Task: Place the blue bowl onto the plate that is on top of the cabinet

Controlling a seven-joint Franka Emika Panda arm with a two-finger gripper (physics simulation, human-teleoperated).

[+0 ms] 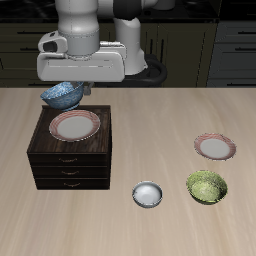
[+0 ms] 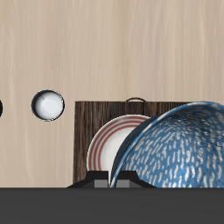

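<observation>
The blue bowl [image 1: 61, 96] hangs tilted in the air, gripped by its rim, above the back edge of the dark brown cabinet [image 1: 70, 160]. My gripper [image 1: 78, 88] is shut on the bowl's rim. The plate [image 1: 75, 125], cream-white with a reddish-brown rim, lies on the cabinet top just in front of and below the bowl. In the wrist view the blue bowl [image 2: 175, 149] fills much of the frame and covers part of the plate [image 2: 109, 144] on the cabinet top [image 2: 87, 118]. My gripper [image 2: 112, 180] shows only as dark finger bases.
A pink-rimmed plate [image 1: 215, 147], a green speckled bowl [image 1: 207, 186] and a small grey-white bowl [image 1: 148, 194] sit on the table away from the cabinet, toward the front. The grey-white bowl also shows in the wrist view [image 2: 48, 106].
</observation>
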